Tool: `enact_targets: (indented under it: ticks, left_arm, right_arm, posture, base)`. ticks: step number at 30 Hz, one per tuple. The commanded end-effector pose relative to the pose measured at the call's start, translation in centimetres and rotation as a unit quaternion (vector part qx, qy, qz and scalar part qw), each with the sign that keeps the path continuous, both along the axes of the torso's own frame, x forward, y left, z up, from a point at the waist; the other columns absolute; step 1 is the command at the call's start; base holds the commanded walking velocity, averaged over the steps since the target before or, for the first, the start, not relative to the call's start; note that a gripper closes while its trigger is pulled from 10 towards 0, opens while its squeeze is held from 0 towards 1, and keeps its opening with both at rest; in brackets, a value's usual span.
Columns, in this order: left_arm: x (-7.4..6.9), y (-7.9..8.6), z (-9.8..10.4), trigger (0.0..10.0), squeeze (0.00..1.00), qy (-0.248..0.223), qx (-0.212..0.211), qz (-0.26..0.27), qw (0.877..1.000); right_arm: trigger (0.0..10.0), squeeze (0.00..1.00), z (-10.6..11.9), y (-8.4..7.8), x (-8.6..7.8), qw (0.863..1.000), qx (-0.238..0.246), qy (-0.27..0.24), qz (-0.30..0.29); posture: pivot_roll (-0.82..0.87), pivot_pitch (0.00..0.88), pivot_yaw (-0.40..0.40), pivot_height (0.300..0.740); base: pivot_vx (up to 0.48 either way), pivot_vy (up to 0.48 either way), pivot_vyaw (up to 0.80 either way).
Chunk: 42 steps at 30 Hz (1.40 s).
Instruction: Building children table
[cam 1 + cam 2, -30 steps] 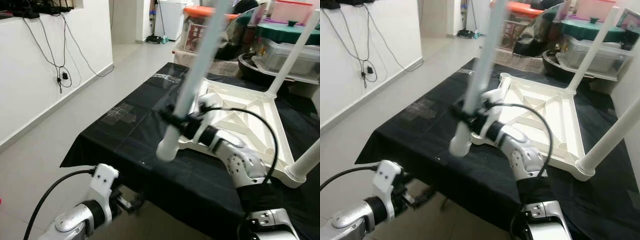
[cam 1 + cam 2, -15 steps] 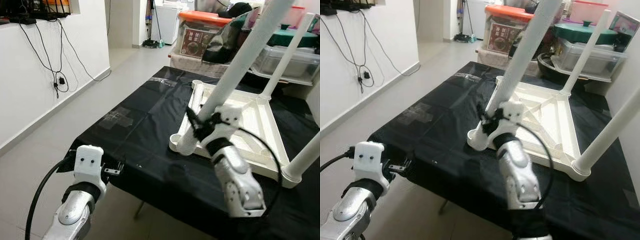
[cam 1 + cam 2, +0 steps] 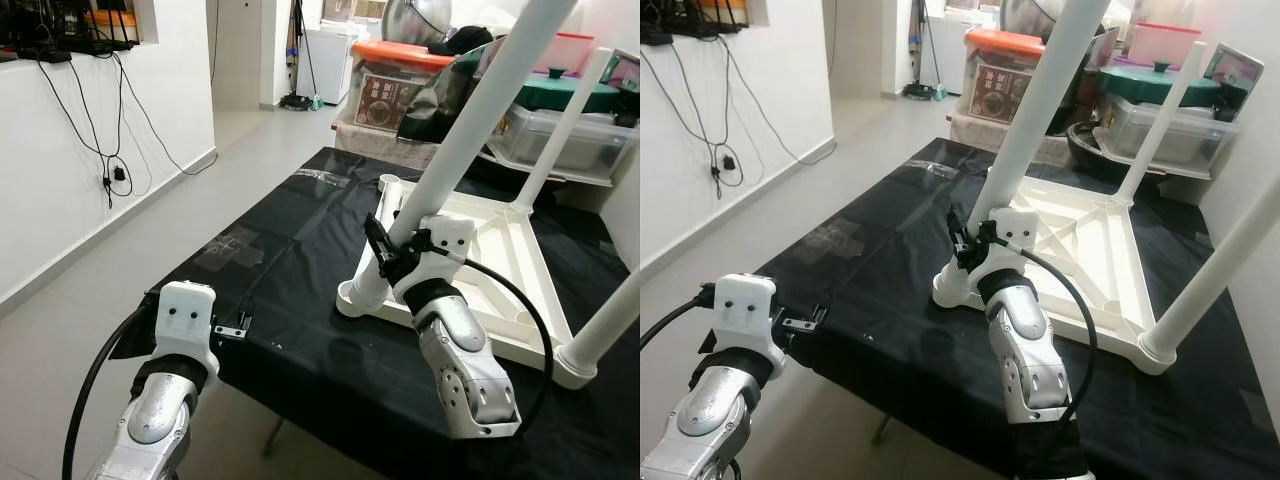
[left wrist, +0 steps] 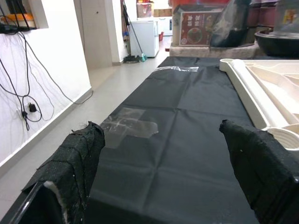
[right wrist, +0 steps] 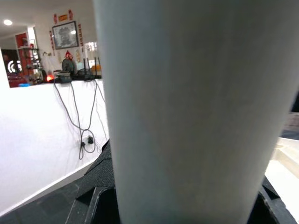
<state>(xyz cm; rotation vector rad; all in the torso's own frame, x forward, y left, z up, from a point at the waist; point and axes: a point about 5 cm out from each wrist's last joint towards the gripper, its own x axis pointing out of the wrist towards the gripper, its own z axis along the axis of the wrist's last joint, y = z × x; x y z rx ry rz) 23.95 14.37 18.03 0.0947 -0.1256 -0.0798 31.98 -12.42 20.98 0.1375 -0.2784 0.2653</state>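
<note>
In the left eye view, a white table top (image 3: 500,265) lies upside down on a black cloth (image 3: 290,250) that covers a work surface. The right gripper (image 3: 392,252) is clamped around the lower part of a white leg (image 3: 470,125), whose foot end is in the air, not in the near left corner socket (image 3: 358,296) of the top. The leg leans away to the right and is not upright, so I judge it is not yet entered. Two other legs already stand in their corners: one at the far side (image 3: 560,125) and one at the near right (image 3: 610,325). The far left corner socket (image 3: 390,183) is open, with no leg in it. The left gripper (image 3: 232,328) hovers at the near edge of the cloth, holding nothing.

The right eye view shows the same layout, with storage boxes (image 3: 1165,125) stacked beyond the table.

In the left wrist view, the two padded fingers (image 4: 77,161) stand wide apart with only cloth between them, and the rim of the table top lies ahead.

In the right wrist view, the leg is pressed close between the black fingers (image 5: 91,205).

By my reckoning the job is past halfway: two legs done, a third to straighten and insert, a fourth still to fit.
</note>
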Motion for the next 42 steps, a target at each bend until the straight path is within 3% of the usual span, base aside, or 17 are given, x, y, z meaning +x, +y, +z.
enact_targets:
  ticks: [1, 13, 28, 31, 32, 42]
  left_arm:
    - [0.1, -0.3, -0.1, 10.0, 0.0, -0.002, 0.001, -0.003, 1.0]
    - [0.3, -0.1, -0.3, 10.0, 0.0, -0.004, 0.006, 0.003, 1.0]
    - [0.2, 0.3, -1.5, 10.0, 0.0, 0.017, 0.002, 0.017, 1.0]
    - [0.1, 0.2, -1.5, 10.0, 0.0, 0.021, -0.003, 0.009, 1.0]
    - [-0.1, -0.2, -1.7, 10.0, 0.0, 0.024, -0.01, -0.01, 1.0]
    - [-1.2, -2.1, -1.8, 10.0, 0.0, 0.037, -0.036, -0.079, 0.996]
  right_arm:
    - [10.0, 0.0, 0.4, 0.1, 0.2, 1.0, -0.001, -0.011, -0.001]
    - [10.0, 0.0, 0.7, -0.2, 0.5, 1.0, 0.006, -0.018, -0.005]
    - [10.0, 0.0, 1.5, -0.2, 1.3, 1.0, 0.01, -0.026, 0.012]
    - [10.0, 0.0, 1.9, 0.1, 2.1, 0.998, 0.019, -0.012, 0.064]
    - [10.0, 0.0, 2.1, 0.2, 3.1, 0.992, 0.039, 0.011, 0.12]
    - [10.0, 0.0, 2.2, 0.6, 4.7, 0.978, 0.017, 0.038, 0.205]
  posture:
    - [0.22, 0.0, -0.1, 0.74]
    - [0.22, 0.0, -0.102, 0.74]
    - [0.22, 0.0, -0.109, 0.74]
    - [0.22, 0.0, -0.109, 0.74]
    - [0.22, 0.0, -0.108, 0.74]
    - [0.22, 0.0, -0.106, 0.74]
  base:
    - [0.292, 0.0, 0.0]
    - [0.296, 0.0, 0.0]
    - [0.0, 0.0, 0.0]
    - [0.0, 0.0, 0.0]
    - [0.0, 0.0, 0.0]
    - [0.0, 0.0, 0.0]
